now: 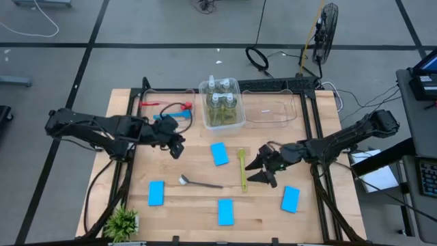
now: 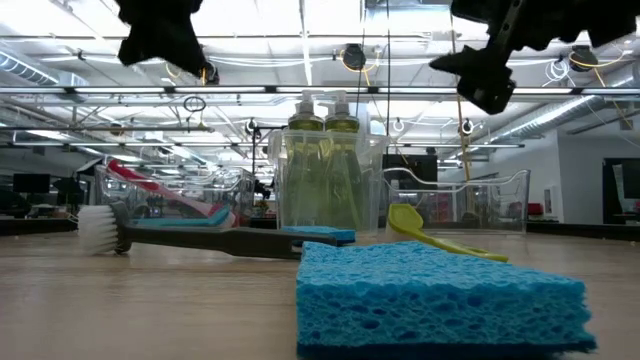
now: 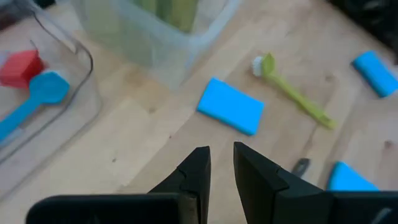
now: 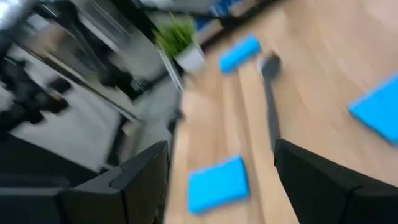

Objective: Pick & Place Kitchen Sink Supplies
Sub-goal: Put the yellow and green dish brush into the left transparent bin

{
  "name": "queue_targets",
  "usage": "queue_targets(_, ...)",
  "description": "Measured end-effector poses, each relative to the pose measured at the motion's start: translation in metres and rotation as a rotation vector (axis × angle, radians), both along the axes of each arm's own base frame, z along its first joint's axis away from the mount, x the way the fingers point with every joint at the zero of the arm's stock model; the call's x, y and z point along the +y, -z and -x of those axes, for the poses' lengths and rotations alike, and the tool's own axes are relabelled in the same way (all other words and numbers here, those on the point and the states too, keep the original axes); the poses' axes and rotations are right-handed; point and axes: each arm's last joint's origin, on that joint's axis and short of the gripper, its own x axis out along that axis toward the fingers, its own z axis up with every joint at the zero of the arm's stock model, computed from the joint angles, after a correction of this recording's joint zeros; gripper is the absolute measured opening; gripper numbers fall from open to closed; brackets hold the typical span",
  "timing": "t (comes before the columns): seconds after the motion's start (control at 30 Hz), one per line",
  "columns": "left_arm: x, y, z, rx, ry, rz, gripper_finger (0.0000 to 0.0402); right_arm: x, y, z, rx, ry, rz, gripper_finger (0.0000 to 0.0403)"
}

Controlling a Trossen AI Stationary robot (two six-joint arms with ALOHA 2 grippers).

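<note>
A flat bright-blue rectangular sponge (image 2: 440,300) lies nearest the low camera, on the bare wooden table (image 1: 191,205), and it is one of four sponges not yet put away. Going from left to right in the high view: the clear plastic bin at the back left (image 1: 167,109) already holds the red brush (image 1: 171,106) and the blue brush (image 1: 169,117), so that part looks done. The left gripper (image 1: 179,147) hangs just in front of that bin with its fingers (image 3: 198,171) nearly together and nothing between them. On the table before it lie a second blue sponge (image 1: 156,193), the grey long-handled brush with a white head (image 1: 199,182), a third blue sponge (image 1: 219,154) and the near sponge at the front edge. The middle clear bin (image 1: 222,104) holds the small clear bottles of yellow-green liquid with white tops (image 1: 220,99) (four by my judgement, though they crowd together). The slim yellow-green brush (image 1: 242,169) lies loose just beside the right gripper (image 1: 263,169), which hovers over the table with its jaws spread wide and empty. The fourth blue sponge (image 1: 290,199) is near the front right, and the clear bin at the back right (image 1: 268,111) looks empty. I judge the task roughly half done: two brushes and all four sponges remain.
</note>
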Motion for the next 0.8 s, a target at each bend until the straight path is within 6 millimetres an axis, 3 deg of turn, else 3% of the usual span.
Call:
queue_targets(0.17,-0.002,0.021,0.007,-0.009,0.029,-0.017,0.0074,0.003,-0.017,-0.003,0.192,0.078,0.023,0.0279)
queue_targets(0.33,0.000,0.034,0.023,-0.048,0.066,-0.050,0.0074,0.004,-0.027,-0.003,0.236,0.218,-0.020,0.0279)
queue_targets(0.8,0.008,0.046,0.066,-0.100,0.187,-0.144,0.0074,0.008,0.004,-0.019,0.410,0.379,-0.167,0.0279)
